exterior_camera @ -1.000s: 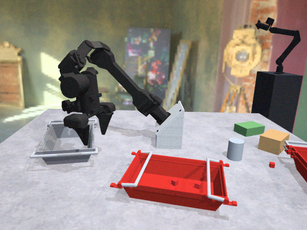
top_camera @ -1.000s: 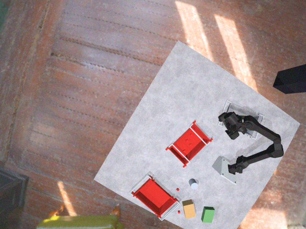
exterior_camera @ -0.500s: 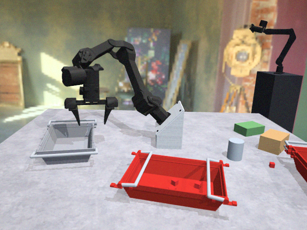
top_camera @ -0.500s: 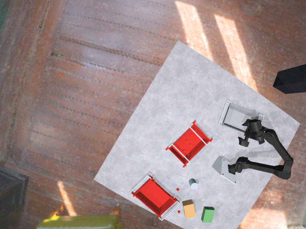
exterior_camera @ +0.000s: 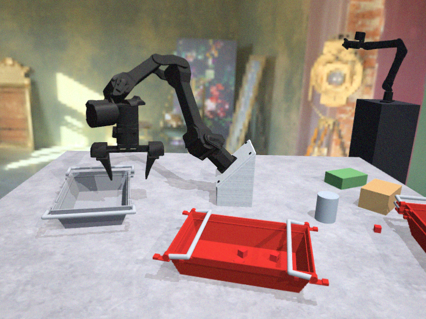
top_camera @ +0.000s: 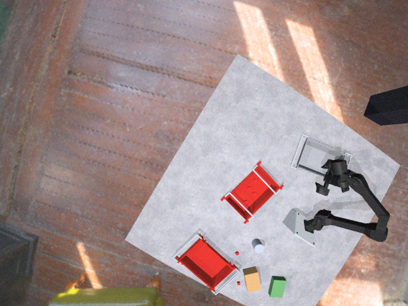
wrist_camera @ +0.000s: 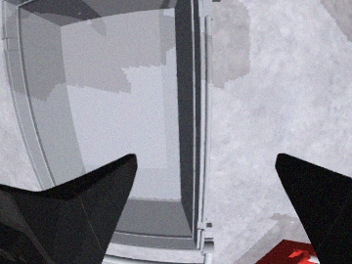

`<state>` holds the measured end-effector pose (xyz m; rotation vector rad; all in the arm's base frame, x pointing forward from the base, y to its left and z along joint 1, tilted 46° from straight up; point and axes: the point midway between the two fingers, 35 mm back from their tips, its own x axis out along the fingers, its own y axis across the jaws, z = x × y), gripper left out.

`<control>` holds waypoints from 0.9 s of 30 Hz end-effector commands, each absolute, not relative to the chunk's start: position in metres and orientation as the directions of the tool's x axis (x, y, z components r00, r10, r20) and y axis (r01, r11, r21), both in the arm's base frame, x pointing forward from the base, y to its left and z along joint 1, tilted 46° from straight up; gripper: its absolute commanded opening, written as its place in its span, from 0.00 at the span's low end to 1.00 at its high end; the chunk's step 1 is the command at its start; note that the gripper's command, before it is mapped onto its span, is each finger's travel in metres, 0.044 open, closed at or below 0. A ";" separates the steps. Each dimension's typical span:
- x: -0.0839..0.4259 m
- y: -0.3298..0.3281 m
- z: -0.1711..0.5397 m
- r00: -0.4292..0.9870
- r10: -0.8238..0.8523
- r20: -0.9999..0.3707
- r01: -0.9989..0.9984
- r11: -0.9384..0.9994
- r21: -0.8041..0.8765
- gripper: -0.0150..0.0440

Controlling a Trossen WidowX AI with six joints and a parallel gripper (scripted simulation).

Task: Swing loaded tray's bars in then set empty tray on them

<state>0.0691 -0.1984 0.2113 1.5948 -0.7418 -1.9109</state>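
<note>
The loaded red tray [top_camera: 239, 192] [exterior_camera: 241, 275] stands on the table with small red blocks [top_camera: 253, 193] [exterior_camera: 242, 252] on its floor. Both its white wire bars, one bar [top_camera: 265, 180] [exterior_camera: 199, 233] and the other bar [top_camera: 241, 205] [exterior_camera: 289, 248], lie in across its top. The empty grey tray [top_camera: 315, 151] [exterior_camera: 92, 221] [wrist_camera: 186, 105] lies upright beside it, its bars out over its ends. My gripper [top_camera: 324, 176] [exterior_camera: 128, 178] [wrist_camera: 207, 161] is open and empty, pointing down above the grey tray's long side wall. In the wrist view one fingertip is over the inside, the other outside.
A second red tray [top_camera: 207, 262] has its bars out. Near it are loose red cubes [top_camera: 237, 253] [exterior_camera: 377, 228], a grey-blue cylinder [top_camera: 258, 245] [exterior_camera: 326, 207], an orange block [top_camera: 252, 280] [exterior_camera: 380, 194] and a green block [top_camera: 277, 287] [exterior_camera: 345, 178]. The wedge-shaped arm base [exterior_camera: 236, 191] stands behind the loaded tray.
</note>
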 end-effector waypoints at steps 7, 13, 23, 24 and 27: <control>0.066 -0.219 0.188 -0.156 -0.700 -0.697 0.060 -0.711 0.701 1.00; 0.062 -0.232 0.177 -0.157 -0.703 -0.694 0.062 -0.708 0.703 1.00; 0.055 -0.245 0.164 -0.158 -0.709 -0.687 0.066 -0.702 0.709 1.00; 0.055 -0.245 0.164 -0.158 -0.709 -0.687 0.066 -0.702 0.709 1.00; 0.055 -0.245 0.164 -0.158 -0.709 -0.687 0.066 -0.702 0.709 0.95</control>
